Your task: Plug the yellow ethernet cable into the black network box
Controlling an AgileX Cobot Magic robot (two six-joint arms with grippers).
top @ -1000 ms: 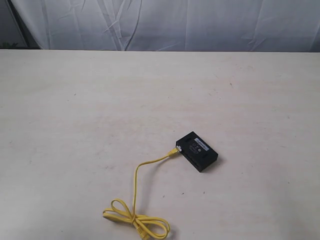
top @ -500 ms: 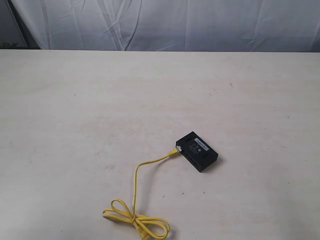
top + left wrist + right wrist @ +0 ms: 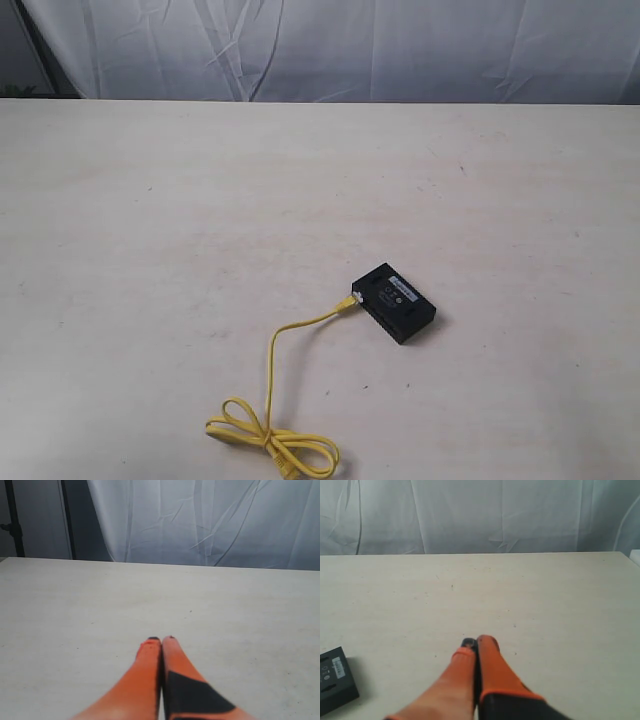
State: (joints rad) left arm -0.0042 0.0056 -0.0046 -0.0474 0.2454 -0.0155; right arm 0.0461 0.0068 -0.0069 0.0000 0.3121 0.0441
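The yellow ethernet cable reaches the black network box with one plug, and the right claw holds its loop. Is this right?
No: the right claw is shut on nothing, as the right wrist view shows; the yellow ethernet cable lies unheld.

Soft, even light is spread over the pale table; a faint shadow is thrown at four o'clock of the black network box. The left gripper and right gripper are rendered blurred near the lens.
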